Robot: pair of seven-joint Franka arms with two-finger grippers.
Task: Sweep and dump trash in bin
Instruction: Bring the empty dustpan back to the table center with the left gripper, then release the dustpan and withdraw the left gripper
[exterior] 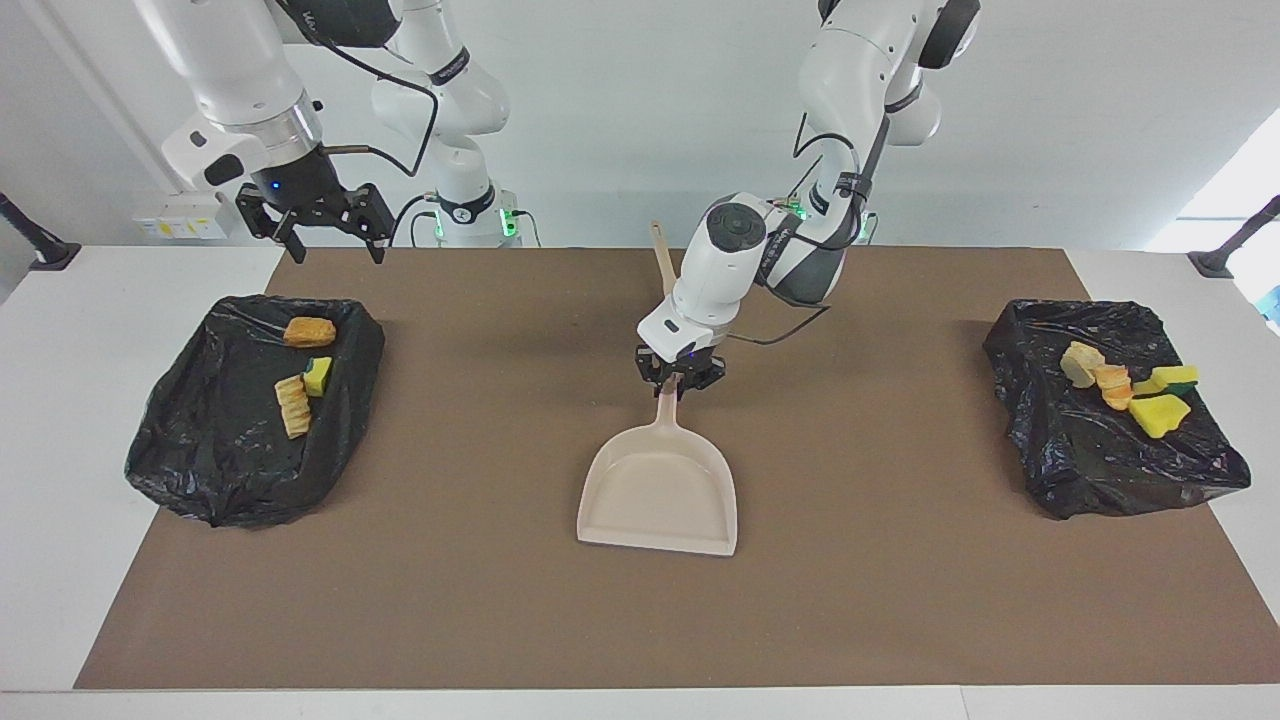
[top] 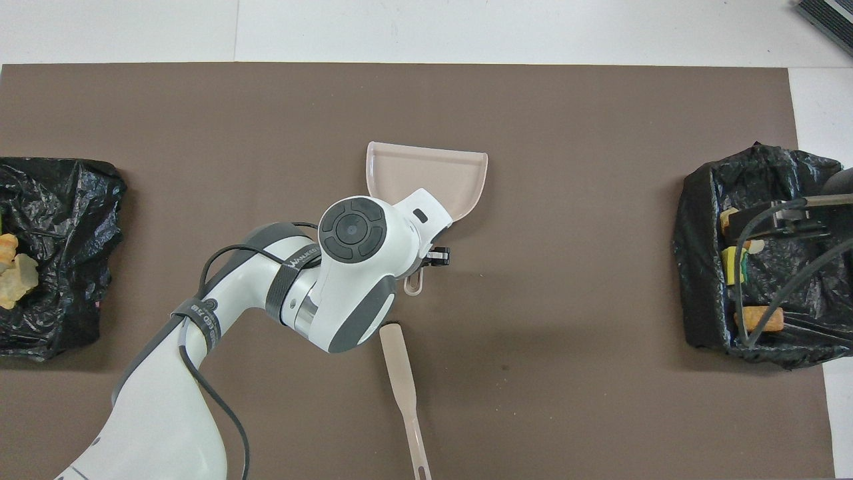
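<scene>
In the overhead view the left arm's own bulk hides most of the beige dustpan's handle, and cables cover part of the bin bag at the right arm's end; the bag at the other end is cut off at the frame edge. At the right arm's end of the table, the right gripper hangs with its jaws spread wide and nothing between them, above the brown mat's edge just beside that black-lined bin, the arm waiting. In that bin lie three scraps of trash: an orange-brown bread-like piece, a ridged pale one and a bright yellow sponge chunk. At mid-table the left arm bends down from its base, wrist tipped steeply, and the left gripper is clamped on the handle of the dustpan, whose pan is empty, its mouth turned away from the robots. A beige spatula-like stick lies nearer the robots. In the bin at the left arm's end sit four more scraps, pale, orange and yellow, huddled together.
</scene>
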